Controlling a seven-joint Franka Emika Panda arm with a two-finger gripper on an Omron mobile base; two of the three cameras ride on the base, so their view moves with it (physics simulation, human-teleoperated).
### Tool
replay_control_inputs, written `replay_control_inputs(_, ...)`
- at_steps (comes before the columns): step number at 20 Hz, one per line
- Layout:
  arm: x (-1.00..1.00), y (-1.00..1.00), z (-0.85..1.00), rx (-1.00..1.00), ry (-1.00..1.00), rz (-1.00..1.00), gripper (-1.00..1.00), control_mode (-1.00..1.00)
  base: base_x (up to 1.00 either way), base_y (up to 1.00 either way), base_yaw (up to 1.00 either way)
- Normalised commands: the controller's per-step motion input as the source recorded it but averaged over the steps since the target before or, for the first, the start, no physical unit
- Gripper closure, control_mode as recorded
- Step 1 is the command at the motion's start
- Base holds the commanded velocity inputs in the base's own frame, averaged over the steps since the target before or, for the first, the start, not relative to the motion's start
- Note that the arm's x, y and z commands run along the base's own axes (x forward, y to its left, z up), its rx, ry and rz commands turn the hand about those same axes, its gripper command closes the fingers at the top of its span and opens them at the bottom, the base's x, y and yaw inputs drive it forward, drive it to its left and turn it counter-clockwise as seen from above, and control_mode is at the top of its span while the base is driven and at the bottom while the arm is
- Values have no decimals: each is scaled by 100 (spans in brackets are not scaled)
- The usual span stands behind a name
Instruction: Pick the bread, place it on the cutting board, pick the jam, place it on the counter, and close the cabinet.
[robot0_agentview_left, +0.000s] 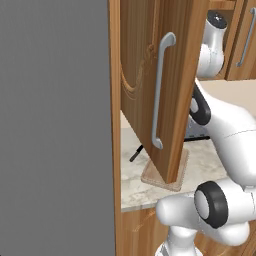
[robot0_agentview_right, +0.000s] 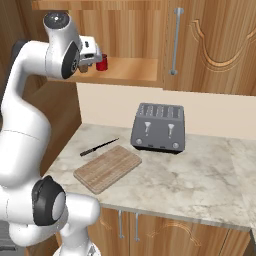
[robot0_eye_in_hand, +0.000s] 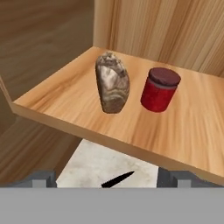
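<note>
My hand (robot0_eye_in_hand: 105, 177) is wide apart, empty. The bread (robot0_eye_in_hand: 112, 83), at 11 o'clock, seems light and crusty; I would grip its narrow middle gently.

The left base view looks forward from behind the arm, close against the open cabinet door (robot0_agentview_left: 165, 90), which blocks much of the tabletop (robot0_agentview_left: 210, 162). The right base view looks forward and down from the other side, farther back, over the cutting board (robot0_agentview_right: 107, 168), the toaster (robot0_agentview_right: 158, 127) and the cabinet shelf (robot0_agentview_right: 125, 70). Both share the board and tabletop. The hand view sits near the shelf edge, facing the bread (robot0_eye_in_hand: 112, 82) and jam (robot0_eye_in_hand: 160, 89) at close range.
</note>
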Motion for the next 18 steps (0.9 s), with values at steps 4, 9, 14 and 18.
replay_control_inputs(4,36,3,0,0,0,0,-100,-100,0,0,0)
replay_control_inputs(9,30,4,0,0,0,0,-100,-100,0,0,0)
replay_control_inputs(14,32,13,0,0,0,0,-100,-100,0,0,0)
replay_control_inputs(18,28,14,-3,0,0,0,-100,-100,0,0,0)
